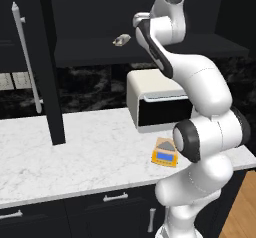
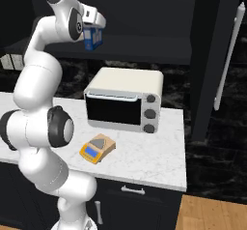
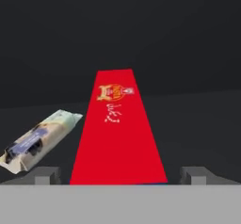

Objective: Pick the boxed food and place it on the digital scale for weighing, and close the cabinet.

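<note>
Seemingly spread wide, the jaws of the gripper (image 3: 120,180) straddle the thin red cardboard box (image 3: 118,133); whether they grasp it I cannot tell, and its white script is unreadable.

The digital scale (image 1: 165,152) is set on the counter (image 1: 75,152), at the toaster oven's (image 1: 155,99) 6 o'clock. In the cabinet (image 2: 212,55), the boxed food (image 3: 117,133) is flanked at 9 o'clock by a packet (image 3: 40,140).
</note>
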